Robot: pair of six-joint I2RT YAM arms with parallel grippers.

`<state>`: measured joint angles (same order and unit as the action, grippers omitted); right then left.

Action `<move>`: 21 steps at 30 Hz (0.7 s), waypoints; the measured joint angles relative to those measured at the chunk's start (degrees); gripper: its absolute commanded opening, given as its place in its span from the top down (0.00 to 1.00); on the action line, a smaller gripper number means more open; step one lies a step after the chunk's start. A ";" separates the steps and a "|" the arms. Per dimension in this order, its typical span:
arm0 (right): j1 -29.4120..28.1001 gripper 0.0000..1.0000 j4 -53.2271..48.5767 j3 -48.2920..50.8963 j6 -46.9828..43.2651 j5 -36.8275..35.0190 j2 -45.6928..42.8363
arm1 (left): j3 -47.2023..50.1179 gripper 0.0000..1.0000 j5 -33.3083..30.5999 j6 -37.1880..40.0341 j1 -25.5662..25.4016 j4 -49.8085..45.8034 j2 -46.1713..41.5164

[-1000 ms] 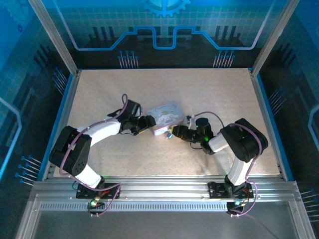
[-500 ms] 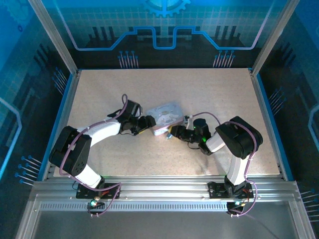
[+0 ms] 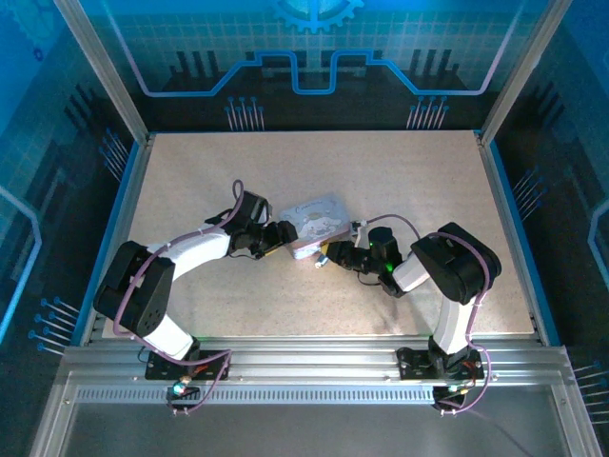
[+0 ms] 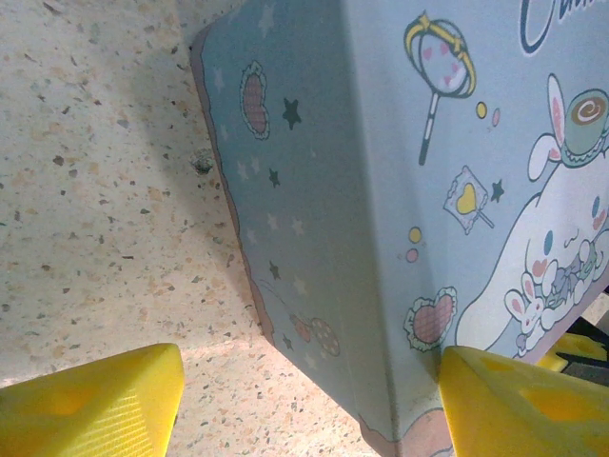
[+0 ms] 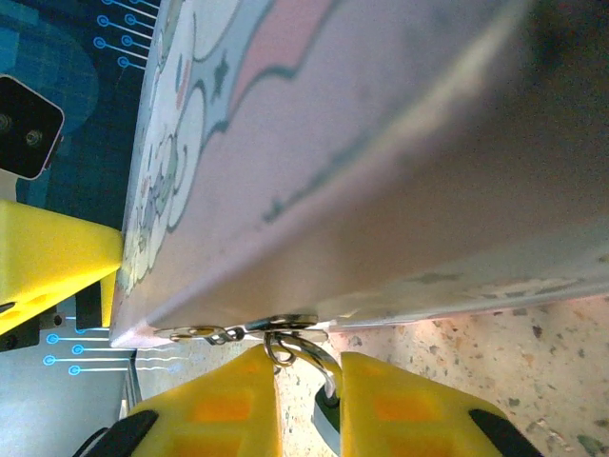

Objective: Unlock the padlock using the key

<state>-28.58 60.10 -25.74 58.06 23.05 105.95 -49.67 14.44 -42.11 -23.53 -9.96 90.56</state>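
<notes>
Hands of two robot arms meet at a cartoon-print tin box (image 3: pixel 319 221) in the middle of the speckled tabletop (image 3: pixel 409 171), seen from above. The left hand (image 3: pixel 283 236) is at the tin box's left end and the right hand (image 3: pixel 327 255) against its near long side, the pair just apart.

From the left wrist, yellow fingers (image 4: pixel 90 405) stand wide astride a corner of the tin box. One overlaps the printed lid; the other is off the side wall, with bare tabletop between. The hand looks set to steady the box rather than squeeze it.

From the right wrist, the padlock (image 5: pixel 327 415) hangs from a small metal fitting (image 5: pixel 276 327) on the tin box's lower edge. Its wire shackle (image 5: pixel 285 347) is uppermost and its dark body lies directly ahead, in the slim gap between that hand's two yellow fingers. They stand narrow, close on either side; whether they pinch it cannot be told. The lock's long axis runs along the fingers, back toward the wrist. Which tiny metal part, if any, is the key is too small to tell. The right arm is plainly nearer, so the unlocking likely falls to it.
</notes>
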 measured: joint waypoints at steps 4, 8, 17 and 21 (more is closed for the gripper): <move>-0.02 0.85 -0.50 0.13 0.00 -0.33 0.00 | 0.00 0.28 -0.02 -0.15 0.00 0.09 0.00; -0.02 0.87 -1.25 0.70 -0.04 -0.68 -0.42 | 0.00 0.28 -0.02 -0.24 0.00 0.07 0.00; -0.02 0.91 -2.29 1.05 -0.20 -1.62 -1.81 | 0.00 0.28 -0.02 -0.61 0.00 0.07 0.00; -0.02 0.92 -2.62 1.05 -0.20 -1.62 -2.03 | 0.11 0.28 -0.02 -1.05 0.00 0.02 -0.11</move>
<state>-28.60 57.47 -24.69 57.87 21.43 103.92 -49.56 14.41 -43.16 -23.53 -9.93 90.45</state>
